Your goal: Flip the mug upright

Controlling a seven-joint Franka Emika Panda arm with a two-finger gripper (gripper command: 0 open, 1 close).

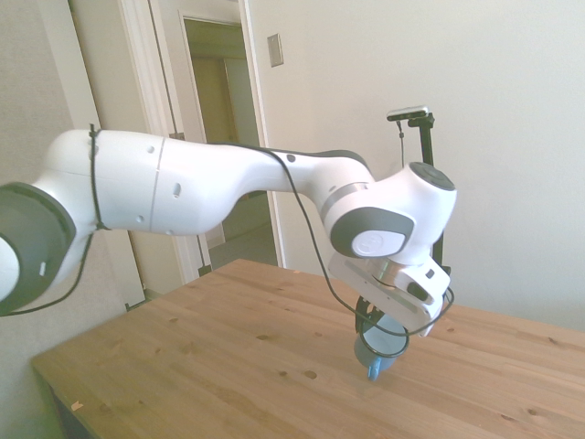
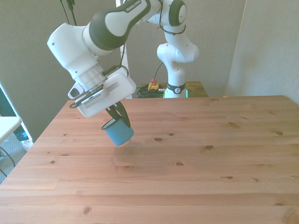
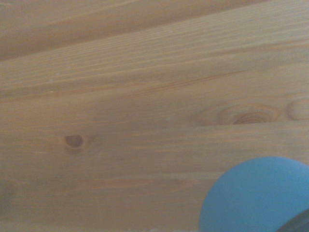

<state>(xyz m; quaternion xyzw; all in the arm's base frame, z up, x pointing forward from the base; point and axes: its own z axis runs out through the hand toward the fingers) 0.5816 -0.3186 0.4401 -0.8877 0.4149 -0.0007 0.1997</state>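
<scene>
The blue-grey mug (image 2: 119, 132) hangs tilted a little above the wooden table (image 2: 196, 158), its dark rim turned up toward the gripper and its base pointing down toward the front view's right. My gripper (image 2: 117, 118) is shut on the mug's rim from above, near the table's left side in the front view. In the side view the mug (image 1: 376, 355) shows just under the gripper (image 1: 369, 327), close over the tabletop. The wrist view catches only the mug's blue wall (image 3: 256, 193) over the wood. I cannot make out the handle.
A faint shadow (image 2: 125, 158) lies on the table below the mug. A red button box (image 2: 153, 86) and cables sit behind the table's far edge by the robot base. Wide bare wood stretches to the front view's right.
</scene>
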